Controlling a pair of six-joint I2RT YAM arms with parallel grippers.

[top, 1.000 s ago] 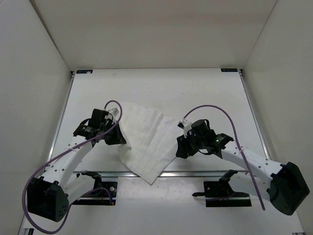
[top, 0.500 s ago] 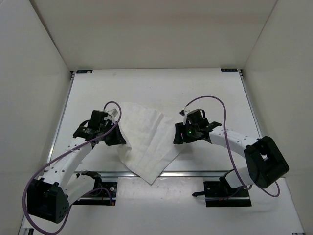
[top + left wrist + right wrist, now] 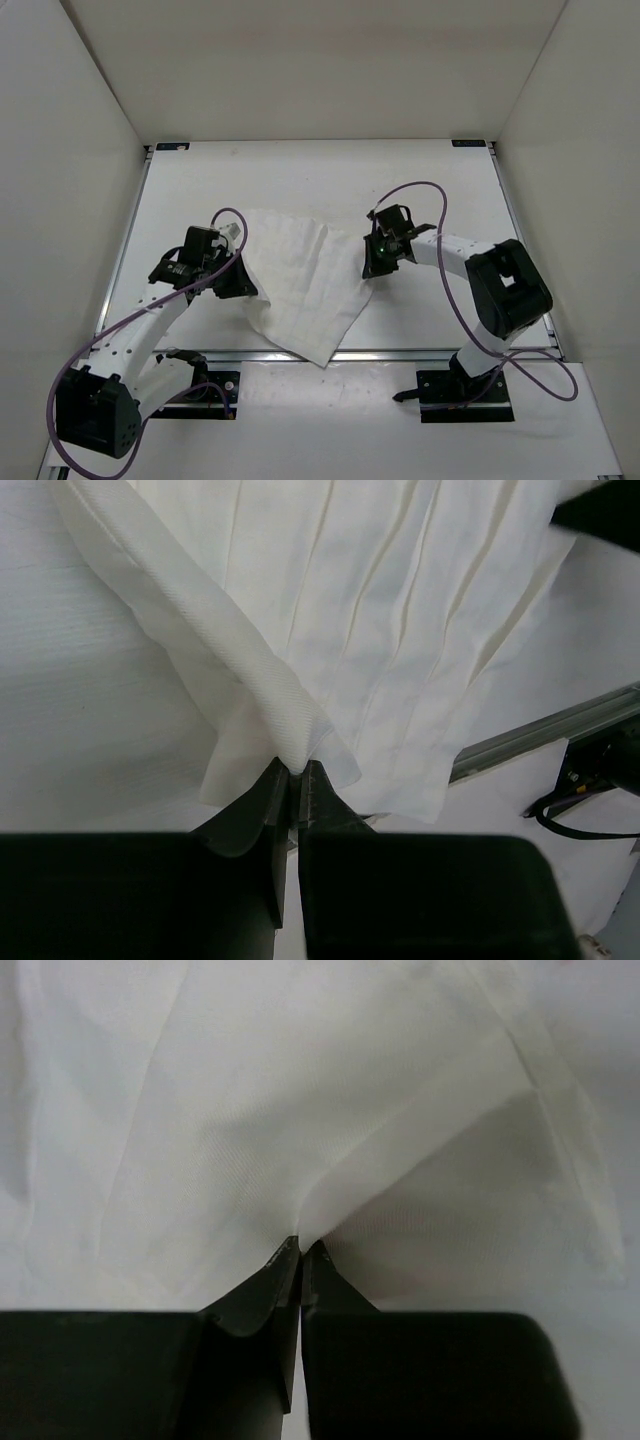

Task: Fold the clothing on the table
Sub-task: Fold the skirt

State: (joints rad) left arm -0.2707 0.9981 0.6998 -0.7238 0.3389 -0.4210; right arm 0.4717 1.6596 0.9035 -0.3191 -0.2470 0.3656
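Two pinches on the clothing (image 3: 300,285), lying mid tabletop (image 3: 320,180) with a corner over the near edge: my left gripper (image 3: 293,770) clamps a fold, my right gripper (image 3: 301,1247) only a sliver. Sliver could slip under tension; overhang could drag.

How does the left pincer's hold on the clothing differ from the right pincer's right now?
The left pincer pinches the clothing at its left edge; the right pincer pinches its right edge. The left arm reaches forward from the near left; the right arm doubles back and comes in sideways. By the left pincer the cloth shows parallel creases; by the right it looks smoother. Both are shut on the fabric, which peaks at their tips.
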